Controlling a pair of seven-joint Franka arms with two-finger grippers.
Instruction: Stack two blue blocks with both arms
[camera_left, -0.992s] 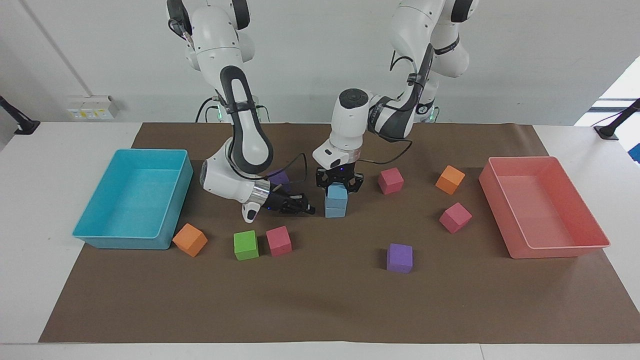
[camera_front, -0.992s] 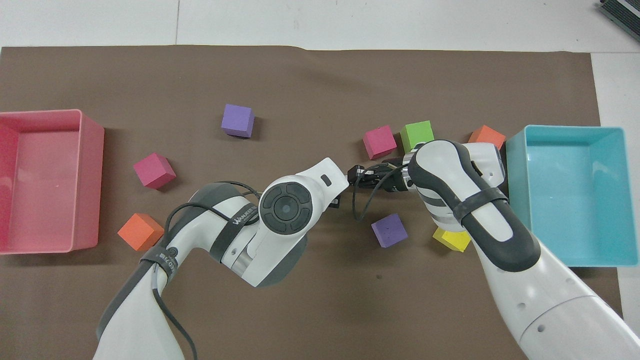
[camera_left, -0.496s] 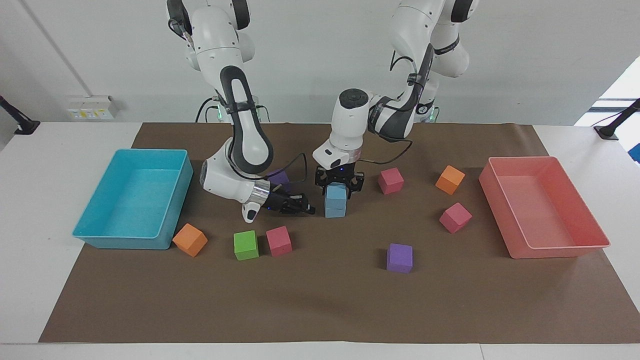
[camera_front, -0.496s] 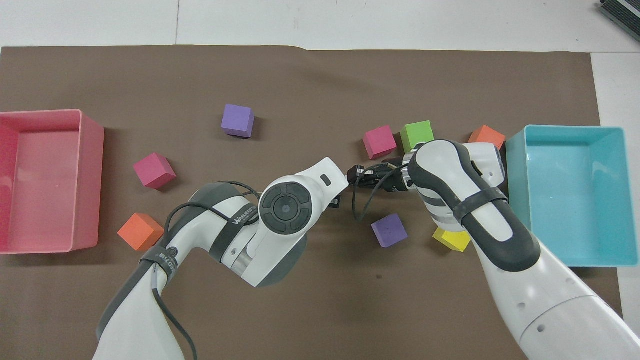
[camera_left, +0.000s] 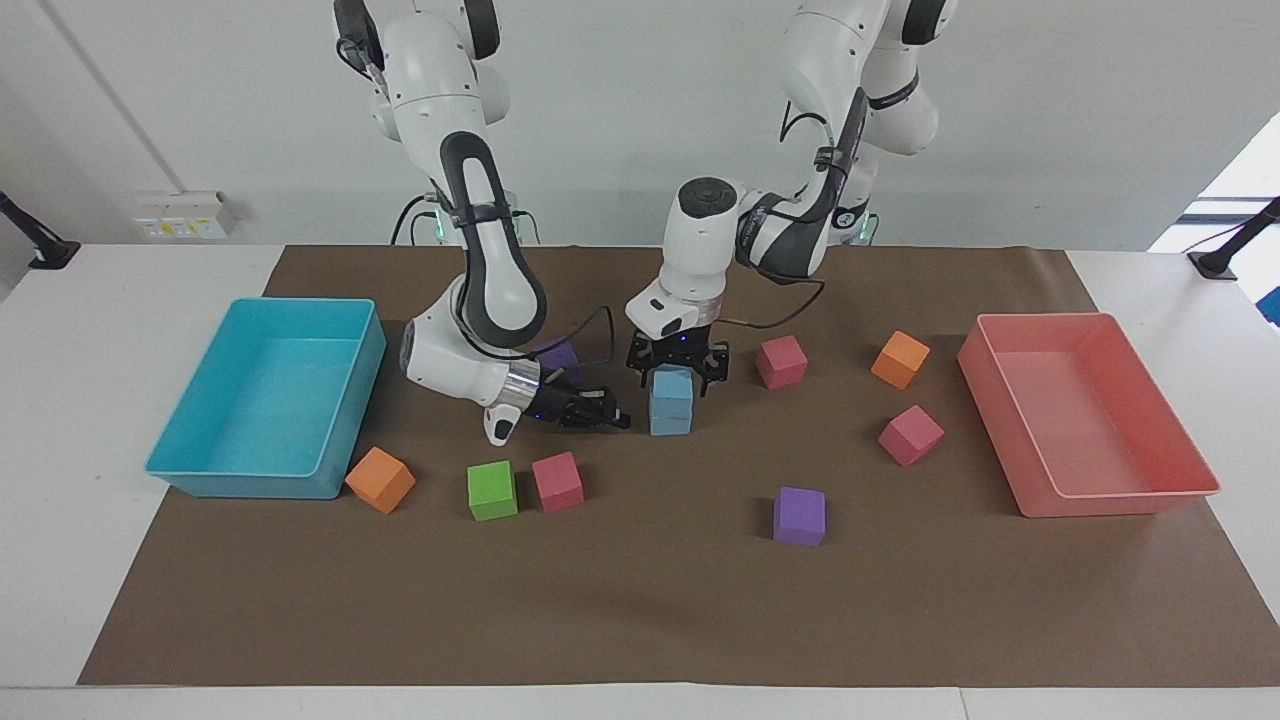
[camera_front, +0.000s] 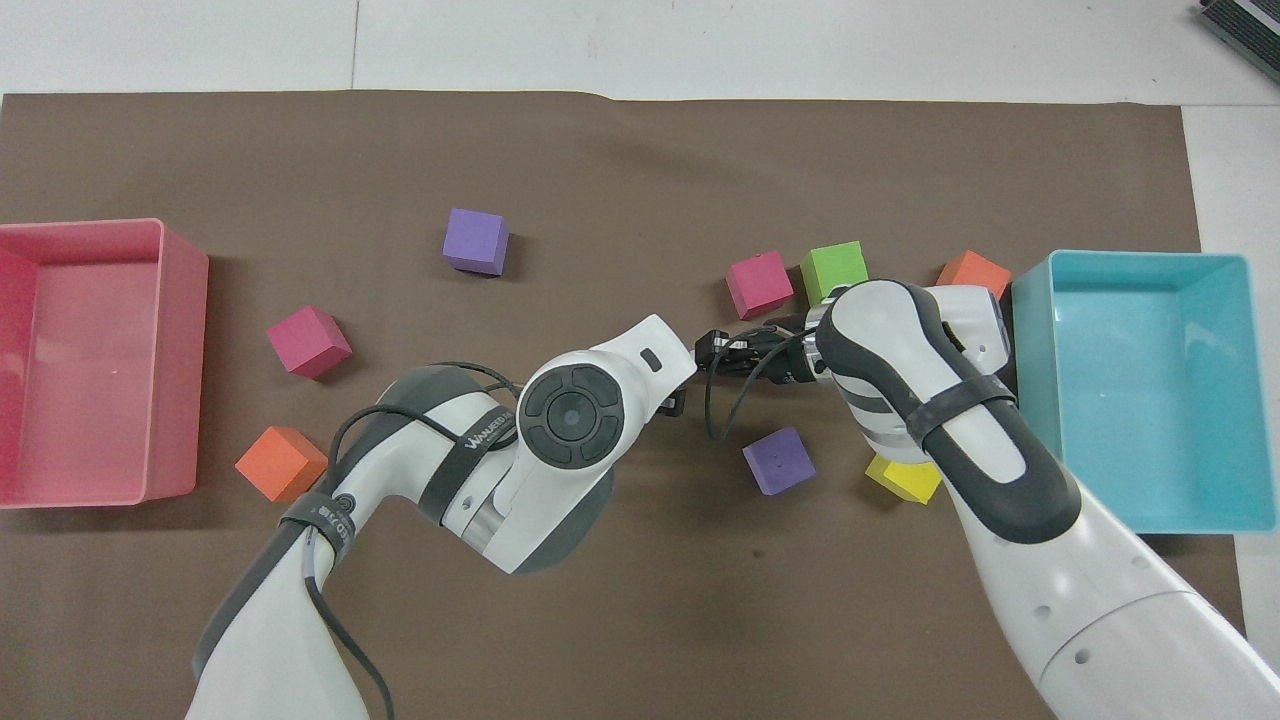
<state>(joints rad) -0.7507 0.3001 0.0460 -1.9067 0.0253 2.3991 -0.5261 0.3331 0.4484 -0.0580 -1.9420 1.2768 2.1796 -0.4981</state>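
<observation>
The two blue blocks stand stacked near the mat's middle, the upper one on the lower one. My left gripper hangs straight down over the stack, its fingers open on either side of the upper block's top. My right gripper lies low and slanting down just above the mat beside the stack, toward the right arm's end, pointing at it, with nothing seen in it. In the overhead view the stack and the left gripper are hidden under the left arm's wrist; the right gripper shows beside it.
A turquoise tray stands at the right arm's end, a pink tray at the left arm's end. Loose cubes lie around: purple, pink, orange, green, yellow.
My left gripper has risen slightly above the upper blue block, which stays on the lower one. The right arm has barely moved.
</observation>
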